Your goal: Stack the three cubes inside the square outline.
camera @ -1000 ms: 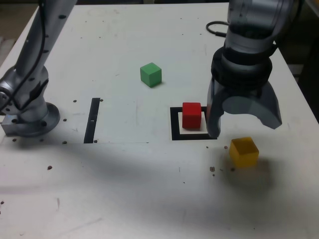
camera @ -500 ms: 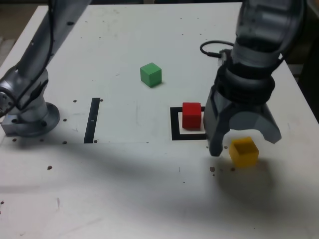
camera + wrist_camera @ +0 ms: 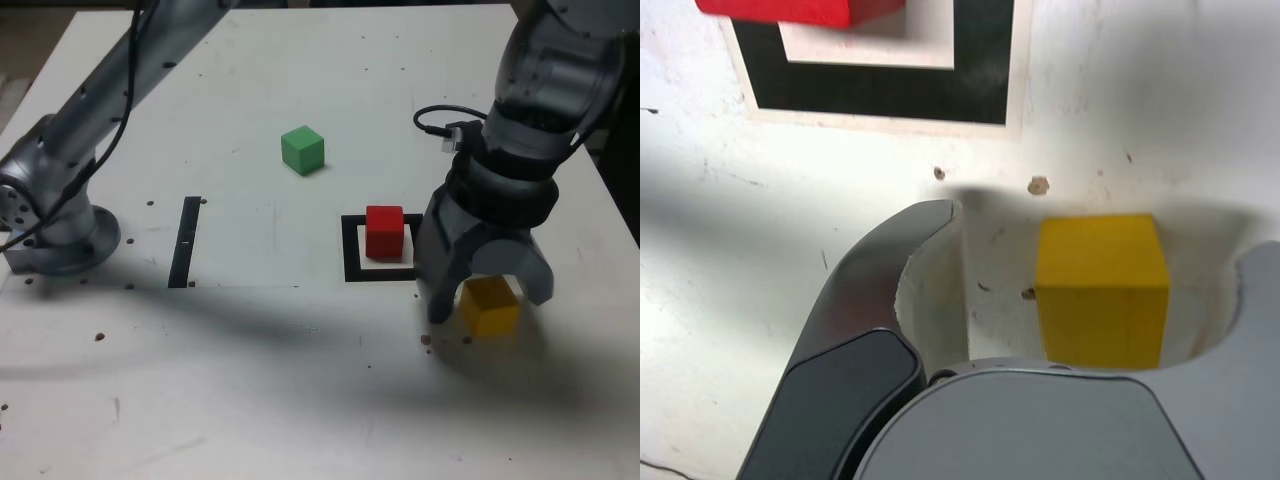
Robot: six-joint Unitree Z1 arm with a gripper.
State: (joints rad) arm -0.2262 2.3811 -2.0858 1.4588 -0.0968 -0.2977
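Three cubes: we see one small matte red cube (image 3: 384, 231), one matching yellow cube (image 3: 489, 305), one green cube (image 3: 302, 149), all on the white tabletop (image 3: 250, 380).
Red cube: inside the thick black square outline (image 3: 350, 250), mid-table.
Yellow cube: beside the outline, nearer the front edge; no cube stacked yet.
Green cube: well apart, toward the far edge.
Claw: our grey gripper (image 3: 486, 297) straddles the yellow cube, jaws spread wide, gaps visible in the wrist view (image 3: 1102, 290).
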